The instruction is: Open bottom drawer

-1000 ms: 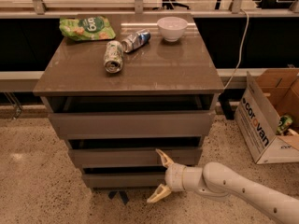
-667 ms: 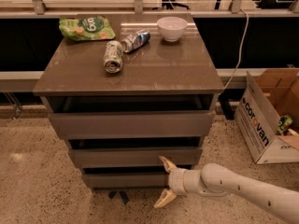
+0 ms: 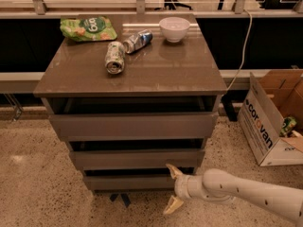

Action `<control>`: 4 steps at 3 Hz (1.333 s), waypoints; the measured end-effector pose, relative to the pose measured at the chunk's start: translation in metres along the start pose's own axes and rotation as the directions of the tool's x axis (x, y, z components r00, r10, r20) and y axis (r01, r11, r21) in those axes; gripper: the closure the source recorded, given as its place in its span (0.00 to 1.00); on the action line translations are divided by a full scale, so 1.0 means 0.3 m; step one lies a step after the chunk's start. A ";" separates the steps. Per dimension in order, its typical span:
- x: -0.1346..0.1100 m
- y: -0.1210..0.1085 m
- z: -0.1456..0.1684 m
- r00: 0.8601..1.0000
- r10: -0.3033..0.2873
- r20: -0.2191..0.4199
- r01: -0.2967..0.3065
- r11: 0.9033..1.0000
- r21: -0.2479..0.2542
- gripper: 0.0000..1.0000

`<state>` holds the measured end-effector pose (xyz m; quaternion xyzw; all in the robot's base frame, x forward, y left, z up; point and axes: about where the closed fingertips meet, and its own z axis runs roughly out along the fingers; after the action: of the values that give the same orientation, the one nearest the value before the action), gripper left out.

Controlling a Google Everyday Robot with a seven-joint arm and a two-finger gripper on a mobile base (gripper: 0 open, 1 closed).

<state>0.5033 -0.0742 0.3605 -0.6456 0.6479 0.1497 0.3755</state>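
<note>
The bottom drawer (image 3: 128, 182) is the lowest and narrowest grey-brown flat front of the three in the cabinet, with a dark gap along its top edge. My gripper (image 3: 172, 189) is in front of the drawer's right end, on a white arm coming in from the lower right. Its two cream fingers are spread open; the upper fingertip (image 3: 170, 168) is at the drawer's top edge and the lower fingertip (image 3: 169, 209) hangs below the front near the floor. It holds nothing.
The middle drawer (image 3: 137, 158) and top drawer (image 3: 135, 125) sit above. On the cabinet top (image 3: 180, 74) lie a green chip bag (image 3: 87, 28), two tipped cans (image 3: 114, 57) (image 3: 138, 40) and a white bowl (image 3: 174, 29). A cardboard box (image 3: 272, 119) stands on the floor at the right.
The gripper has moved down and a little right, from the middle drawer's level to the bottom drawer's front. The drawers have not moved.
</note>
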 end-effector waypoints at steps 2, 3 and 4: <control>0.022 0.006 0.060 1.000 -0.018 -0.001 0.018 0.999 -0.033 0.00; 0.082 0.030 0.204 0.990 -0.139 0.006 0.139 0.989 -0.049 0.02; 0.123 0.055 0.276 0.979 -0.205 0.005 0.204 0.976 -0.072 0.19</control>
<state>0.5162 -0.0427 0.2748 -0.7221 0.5728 0.1327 0.3645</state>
